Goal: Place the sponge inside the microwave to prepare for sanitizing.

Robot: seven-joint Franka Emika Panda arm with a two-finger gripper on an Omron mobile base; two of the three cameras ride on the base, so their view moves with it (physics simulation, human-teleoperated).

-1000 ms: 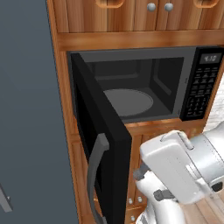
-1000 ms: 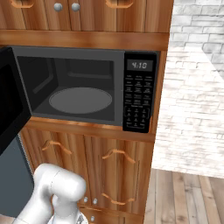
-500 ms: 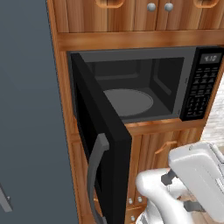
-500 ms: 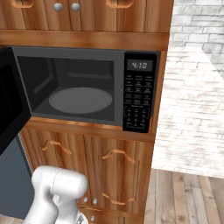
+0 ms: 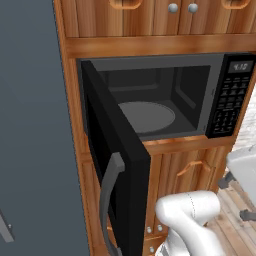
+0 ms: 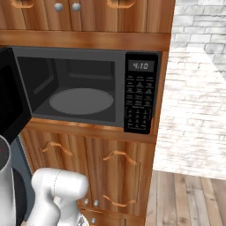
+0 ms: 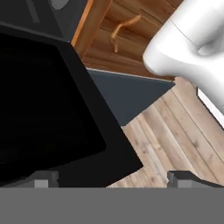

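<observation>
the gripper (image 7: 112, 179) has its jaws spread wide with nothing between them, tips at 7 and 5 o'clock in the hand view. beyond, from 9 o'clock, the black door (image 7: 52, 113) of the microwave (image 5: 165, 100) hangs open. farther in, its round turntable (image 6: 81, 100) lies bare; the sponge's place cannot be told.

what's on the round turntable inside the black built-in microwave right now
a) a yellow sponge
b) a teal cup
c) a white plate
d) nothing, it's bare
d: with the black door swung open, the grey round turntable inside the black built-in microwave lies bare in both base views, with nothing resting on it.
</observation>
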